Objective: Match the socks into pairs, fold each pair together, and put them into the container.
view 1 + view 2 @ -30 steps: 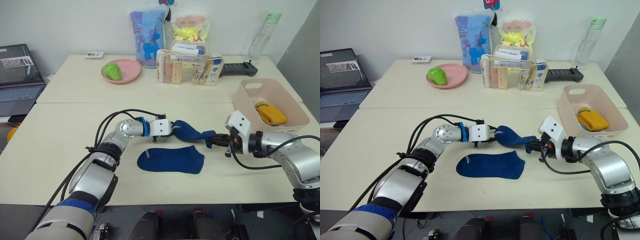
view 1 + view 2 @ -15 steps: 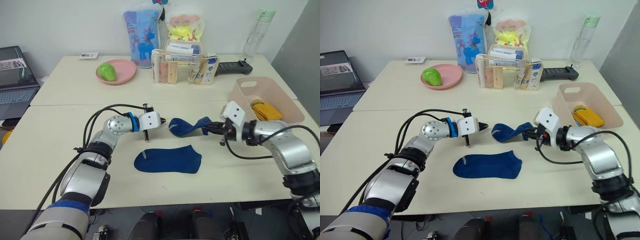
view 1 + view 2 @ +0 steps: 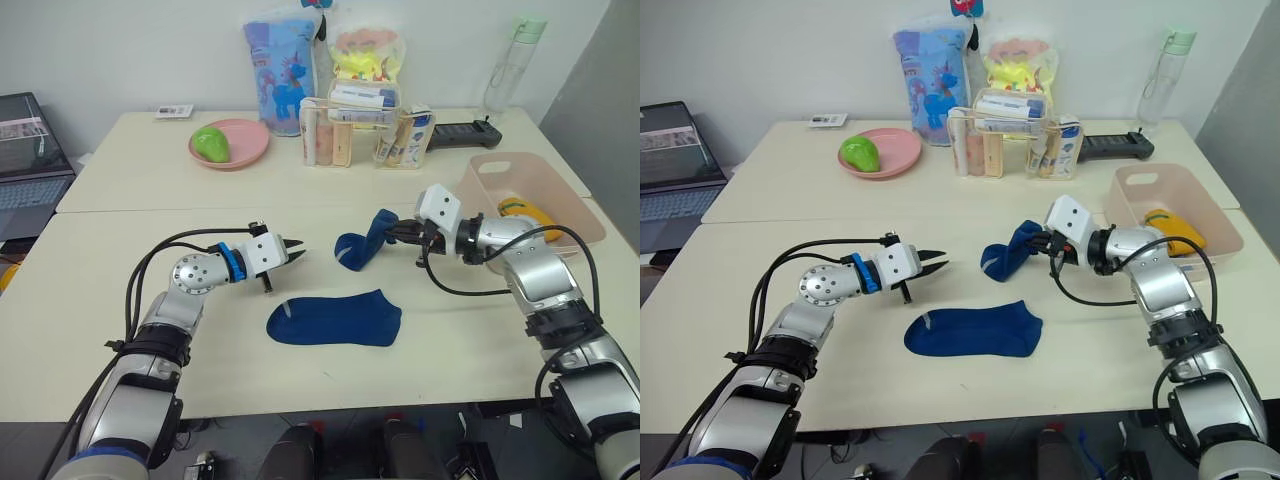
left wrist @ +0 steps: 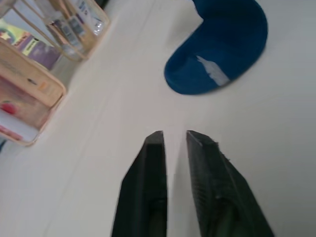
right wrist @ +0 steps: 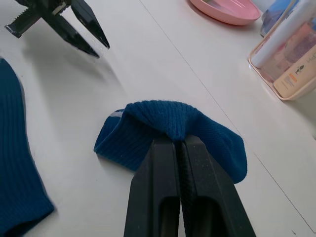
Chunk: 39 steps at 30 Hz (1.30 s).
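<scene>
Navy sock (image 3: 362,245) hangs pinched in the right gripper (image 3: 392,232); left gripper (image 3: 936,262), slightly parted, holds nothing.

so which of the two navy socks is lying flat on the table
The navy blue knit sock nearest the robot lies flat and untouched. The other navy sock is bunched, pinched by the right gripper.

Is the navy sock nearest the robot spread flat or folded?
Spread flat: the navy sock lies full length on the table, no gripper touching it.
</scene>
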Tool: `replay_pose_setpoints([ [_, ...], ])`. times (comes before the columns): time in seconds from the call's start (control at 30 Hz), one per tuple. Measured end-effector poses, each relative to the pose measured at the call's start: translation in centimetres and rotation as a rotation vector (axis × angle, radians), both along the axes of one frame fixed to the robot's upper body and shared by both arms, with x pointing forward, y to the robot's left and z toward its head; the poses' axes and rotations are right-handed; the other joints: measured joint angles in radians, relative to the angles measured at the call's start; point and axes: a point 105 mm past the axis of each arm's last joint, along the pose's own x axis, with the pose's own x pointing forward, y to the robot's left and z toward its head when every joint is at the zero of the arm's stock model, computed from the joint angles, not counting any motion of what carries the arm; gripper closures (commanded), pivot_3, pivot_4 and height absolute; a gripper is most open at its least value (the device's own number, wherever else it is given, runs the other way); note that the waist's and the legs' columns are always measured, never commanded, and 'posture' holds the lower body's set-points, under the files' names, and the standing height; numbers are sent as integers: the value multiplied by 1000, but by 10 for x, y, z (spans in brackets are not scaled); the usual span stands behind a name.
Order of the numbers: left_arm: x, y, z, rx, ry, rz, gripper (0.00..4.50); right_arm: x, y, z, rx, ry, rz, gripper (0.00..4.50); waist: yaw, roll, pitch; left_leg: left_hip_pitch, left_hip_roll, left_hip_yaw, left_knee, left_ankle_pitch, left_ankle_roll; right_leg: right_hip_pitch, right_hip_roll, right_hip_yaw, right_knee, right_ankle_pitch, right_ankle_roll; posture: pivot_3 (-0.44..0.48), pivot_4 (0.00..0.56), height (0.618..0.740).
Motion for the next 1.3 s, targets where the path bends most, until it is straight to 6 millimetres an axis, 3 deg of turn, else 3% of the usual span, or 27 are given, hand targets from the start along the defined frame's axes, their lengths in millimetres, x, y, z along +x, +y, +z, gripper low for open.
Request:
replay_pose_setpoints([
  [0.3, 10, -46, 4, 140, -83, -164, 40, -31, -32, -24, -25, 97, -91, 4500, 20, 0, 0, 0, 0, 1, 1, 0, 0, 0, 0, 1, 0, 0, 0, 0, 150, 740],
  [0.57, 19, -65, -1, 225, -101, -210, 40, -52, -35, -32, -23, 147, -121, 4500, 19, 0, 0, 0, 0, 2, 2, 0, 0, 0, 0, 1, 3, 0, 0, 0, 150, 740],
  [1.0, 22, -71, -17, 251, -28, -197, 4298, -53, -36, -36, -23, 154, -145, 4500, 20, -1, 0, 0, -1, 2, 3, 0, 0, 0, 0, 1, 4, 0, 0, 0, 150, 740],
  [1.03, 22, -71, -16, 248, -30, -194, 4481, -53, -37, -36, -23, 155, -146, 4500, 20, -1, 0, 0, -1, 2, 3, 0, 0, 0, 0, 1, 4, 0, 0, 0, 150, 740],
  [1.3, 23, -73, -15, 239, -9, -195, 4481, -53, -37, -35, -24, 153, -145, 4500, 20, -1, 0, 0, -1, 2, 3, 0, 0, 0, 0, 1, 4, 0, 0, 0, 150, 740],
])
